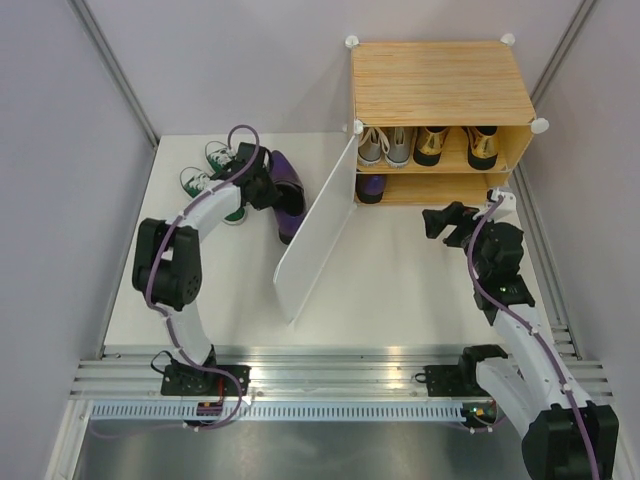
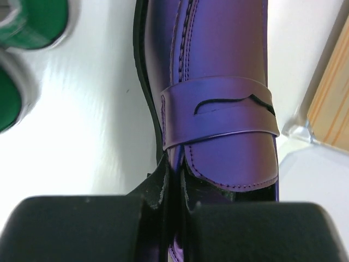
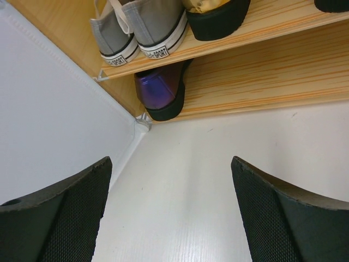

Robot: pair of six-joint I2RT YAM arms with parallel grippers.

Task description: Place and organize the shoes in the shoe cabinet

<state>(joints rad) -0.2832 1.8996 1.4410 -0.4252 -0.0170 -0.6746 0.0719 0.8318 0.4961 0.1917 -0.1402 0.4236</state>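
1. purple leather sits straight ahead of my left gripper, which is clenched on the collar edge of the purple dress shoe. the green sneakers lie ahead to its left.
2. my right gripper is spread wide and holds nothing. the shoe cabinet is ahead of it, with a second purple shoe on the lower shelf under the grey sneakers.

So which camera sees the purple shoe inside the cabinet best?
The right wrist view: the purple shoe sits close and clear on the bottom shelf. The top view shows the shoe small and shadowed. The left wrist view misses it.
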